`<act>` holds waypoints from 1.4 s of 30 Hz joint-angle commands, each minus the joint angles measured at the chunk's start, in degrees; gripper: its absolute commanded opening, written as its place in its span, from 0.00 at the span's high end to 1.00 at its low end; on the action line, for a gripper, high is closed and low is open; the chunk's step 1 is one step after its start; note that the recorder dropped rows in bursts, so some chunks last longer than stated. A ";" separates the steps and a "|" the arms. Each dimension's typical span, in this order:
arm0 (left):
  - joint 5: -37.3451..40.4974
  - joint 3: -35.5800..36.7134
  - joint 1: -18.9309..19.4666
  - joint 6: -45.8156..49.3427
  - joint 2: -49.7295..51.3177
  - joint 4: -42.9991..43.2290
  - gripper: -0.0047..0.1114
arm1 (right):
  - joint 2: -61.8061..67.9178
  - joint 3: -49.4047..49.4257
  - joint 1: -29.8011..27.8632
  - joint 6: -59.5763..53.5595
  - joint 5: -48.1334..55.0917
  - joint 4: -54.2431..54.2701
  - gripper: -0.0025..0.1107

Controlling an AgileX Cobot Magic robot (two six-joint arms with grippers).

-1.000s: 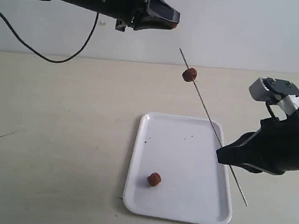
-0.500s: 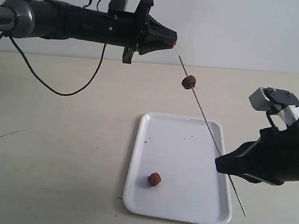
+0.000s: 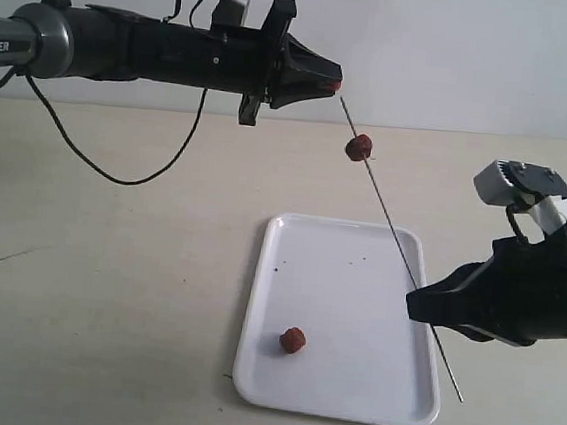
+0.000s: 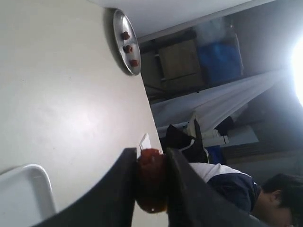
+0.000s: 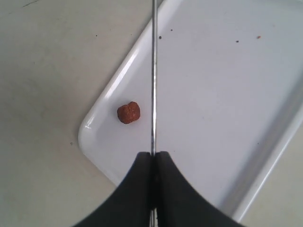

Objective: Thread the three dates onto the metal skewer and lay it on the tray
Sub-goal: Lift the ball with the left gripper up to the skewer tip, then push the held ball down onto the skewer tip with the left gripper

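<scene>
My right gripper [image 3: 415, 304] [image 5: 152, 155] is shut on the metal skewer [image 3: 392, 229] [image 5: 153, 71], holding it slanted above the white tray [image 3: 365, 406] [image 5: 227, 94]. One date [image 3: 359, 146] is threaded near the skewer's upper end. A second date [image 3: 293, 340] [image 5: 129, 112] lies on the tray. High in the air, my left gripper [image 3: 333, 83] [image 4: 150, 158] is shut on a third date [image 4: 151, 179], its tips right at the skewer's upper tip.
In the left wrist view a round metal plate [image 4: 119, 28] with three more reddish lumps sits far off on the beige table [image 3: 108, 256]. A black cable [image 3: 98, 159] trails from the left arm. A person shows beyond the table edge.
The left arm has come down and rightward, bringing its date close to the skewer's upper tip. The right gripper and skewer barely shifted.
</scene>
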 commanded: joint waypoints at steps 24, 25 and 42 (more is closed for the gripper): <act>1.22 0.04 -1.79 2.13 -0.16 -0.77 0.77 | -0.15 0.11 -0.13 -1.33 -2.02 1.99 0.98; 1.22 0.04 -1.79 2.13 -0.16 -0.88 0.77 | -0.15 0.11 -0.13 -1.33 -2.02 1.99 0.98; 1.33 0.04 -1.79 3.06 -0.16 -2.21 0.77 | -0.15 0.11 -0.13 -1.33 -1.62 1.48 0.98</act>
